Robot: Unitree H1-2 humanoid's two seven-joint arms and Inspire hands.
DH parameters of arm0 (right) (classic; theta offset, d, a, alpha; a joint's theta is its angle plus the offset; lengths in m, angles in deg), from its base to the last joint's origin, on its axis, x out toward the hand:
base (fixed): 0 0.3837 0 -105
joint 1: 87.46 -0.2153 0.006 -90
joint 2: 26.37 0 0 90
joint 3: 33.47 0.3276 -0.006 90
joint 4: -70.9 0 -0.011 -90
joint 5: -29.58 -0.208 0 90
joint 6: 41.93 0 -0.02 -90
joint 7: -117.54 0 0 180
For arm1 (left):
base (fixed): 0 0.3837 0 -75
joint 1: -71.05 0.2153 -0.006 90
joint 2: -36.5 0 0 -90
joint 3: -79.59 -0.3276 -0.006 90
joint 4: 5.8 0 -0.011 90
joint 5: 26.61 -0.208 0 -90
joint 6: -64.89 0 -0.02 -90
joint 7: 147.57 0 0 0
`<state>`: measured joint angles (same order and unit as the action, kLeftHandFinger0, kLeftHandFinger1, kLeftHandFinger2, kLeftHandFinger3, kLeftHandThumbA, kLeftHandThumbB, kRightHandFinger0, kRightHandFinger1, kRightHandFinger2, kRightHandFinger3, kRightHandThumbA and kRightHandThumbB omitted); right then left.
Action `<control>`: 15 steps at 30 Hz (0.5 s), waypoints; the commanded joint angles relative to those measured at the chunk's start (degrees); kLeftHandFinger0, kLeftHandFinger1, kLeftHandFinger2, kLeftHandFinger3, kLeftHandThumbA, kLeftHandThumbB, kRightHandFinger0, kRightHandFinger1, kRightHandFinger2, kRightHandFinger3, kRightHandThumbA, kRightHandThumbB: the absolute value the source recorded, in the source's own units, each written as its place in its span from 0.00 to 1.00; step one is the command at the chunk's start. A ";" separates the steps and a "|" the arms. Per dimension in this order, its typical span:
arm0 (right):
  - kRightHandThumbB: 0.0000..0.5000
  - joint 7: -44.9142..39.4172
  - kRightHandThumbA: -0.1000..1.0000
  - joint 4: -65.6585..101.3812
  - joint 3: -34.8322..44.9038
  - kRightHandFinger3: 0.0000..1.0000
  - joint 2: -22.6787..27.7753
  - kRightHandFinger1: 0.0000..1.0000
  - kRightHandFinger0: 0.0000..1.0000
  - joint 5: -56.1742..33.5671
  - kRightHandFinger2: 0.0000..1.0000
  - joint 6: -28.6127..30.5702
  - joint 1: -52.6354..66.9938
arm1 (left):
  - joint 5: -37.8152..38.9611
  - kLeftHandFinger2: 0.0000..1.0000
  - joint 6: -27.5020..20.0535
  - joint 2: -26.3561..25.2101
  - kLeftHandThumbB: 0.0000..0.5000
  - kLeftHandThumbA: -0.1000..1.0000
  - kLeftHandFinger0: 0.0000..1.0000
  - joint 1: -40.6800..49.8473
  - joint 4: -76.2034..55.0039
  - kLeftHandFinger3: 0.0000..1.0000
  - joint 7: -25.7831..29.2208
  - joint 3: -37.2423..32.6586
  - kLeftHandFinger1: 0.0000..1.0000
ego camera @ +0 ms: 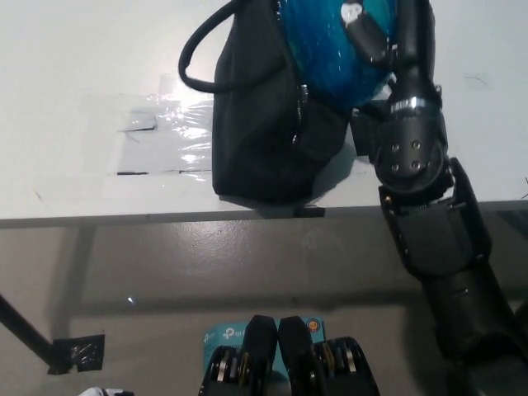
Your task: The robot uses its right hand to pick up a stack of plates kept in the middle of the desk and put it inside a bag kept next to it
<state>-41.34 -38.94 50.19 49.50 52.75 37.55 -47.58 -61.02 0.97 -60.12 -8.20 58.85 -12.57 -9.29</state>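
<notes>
Your right hand (pixel 369 37) sits at the top of the view, its black fingers wrapped over the blue stack of plates (pixel 330 58) and holding it. You have the stack at the open mouth of the black bag (pixel 264 132), partly over its right side, touching the fabric. The bag stands on the white tabletop (pixel 82 99) near the front edge, one strap looping to its left. Your left hand (pixel 106 393) barely shows at the bottom edge; you cannot tell its state.

Glossy blue stack of plates (pixel 330 49), black bag (pixel 264 140) with black handles, white desk (pixel 82 74), black right arm (pixel 421 206).
</notes>
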 commanded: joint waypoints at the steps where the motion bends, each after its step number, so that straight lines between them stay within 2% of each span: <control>1: 0.55 3.81 0.00 0.00 -0.03 0.02 -0.84 0.00 0.00 2.46 0.00 2.73 -0.25 | -0.67 0.95 0.85 -0.21 0.00 0.52 0.87 0.24 -1.29 1.00 -0.09 0.70 0.84; 4: 0.56 4.02 0.00 -0.54 -0.35 0.02 -2.16 0.00 0.00 2.37 0.00 2.49 0.28 | -0.76 0.94 0.85 -0.23 0.00 0.50 0.86 0.15 -1.08 1.00 0.03 0.64 0.83; 5: 0.52 3.90 0.00 -0.70 -0.40 0.00 -2.45 0.00 0.00 2.33 0.00 2.21 0.27 | -0.80 0.94 0.85 -0.30 0.00 0.50 0.86 0.14 -1.11 1.00 0.05 0.55 0.83; 6: 0.56 4.27 0.00 -2.44 -1.19 0.00 -3.03 0.00 0.00 2.98 0.00 2.56 -0.03 | -0.82 0.94 0.85 -0.38 0.00 0.48 0.87 0.13 -1.10 1.00 0.16 0.43 0.84; 9: 0.56 4.46 0.00 -2.77 -1.21 0.00 -3.10 0.00 0.00 3.16 0.00 2.78 -0.11 | -0.84 0.94 0.85 -0.36 0.00 0.48 0.87 0.12 -1.10 1.00 0.15 0.45 0.84; 12: 0.61 3.45 0.00 -7.54 -3.81 0.00 -5.15 0.00 0.00 4.76 0.11 1.35 -4.51 | -0.82 0.93 0.85 0.00 0.00 0.50 0.85 1.15 -1.32 1.00 0.06 0.66 0.82; 15: 0.61 3.70 0.00 -7.99 -3.97 0.00 -5.12 0.00 0.00 4.69 0.12 1.41 -4.82 | -0.83 0.93 0.85 0.01 0.00 0.50 0.85 1.15 -1.32 1.00 0.06 0.68 0.82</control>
<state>-38.34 -46.74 47.20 45.31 55.83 37.87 -47.77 -61.60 0.98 -59.82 -7.73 58.84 -12.59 -9.17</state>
